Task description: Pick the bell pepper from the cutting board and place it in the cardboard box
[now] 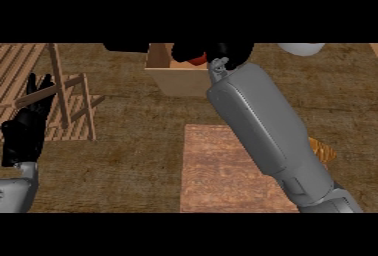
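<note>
My right hand [221, 52] reaches over the open cardboard box [176, 77] at the top middle, its fingers curled round a red bell pepper [196, 59], of which only a small part shows. The hand and pepper hang above the box's opening. The reddish-brown cutting board [214, 170] lies on the counter in the lower middle, partly covered by my right forearm, with nothing visible on it. My left hand [28, 125] rests open at the left edge, fingers up.
A wooden slatted rack [70, 107] stands at the left. A white round object [301, 48] sits at the top right. An orange-brown item [322, 151] peeks out from behind my right forearm at the right.
</note>
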